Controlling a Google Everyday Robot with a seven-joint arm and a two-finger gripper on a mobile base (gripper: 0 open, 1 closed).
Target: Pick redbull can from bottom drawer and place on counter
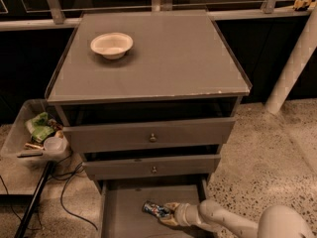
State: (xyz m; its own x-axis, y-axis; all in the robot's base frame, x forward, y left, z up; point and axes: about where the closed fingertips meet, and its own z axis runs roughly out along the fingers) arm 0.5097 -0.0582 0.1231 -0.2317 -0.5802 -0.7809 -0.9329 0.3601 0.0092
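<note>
gripper (167, 214) beside redbull can (154, 209) in bottom drawer (124, 213)

White bowl (111, 44), clear cluttered bin (17, 145), black cables (64, 195)

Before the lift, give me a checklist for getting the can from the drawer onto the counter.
1. Bottom drawer pulled open: ok.
2. Can in the drawer, lying on its side: ok.
3. Gripper down in the drawer, right at the can: ok.
4. Firm hold on the can: cannot tell.
5. Counter has bare space beside the bowl: ok.
6. Room to lift past the two upper drawers: cannot tell.
</note>
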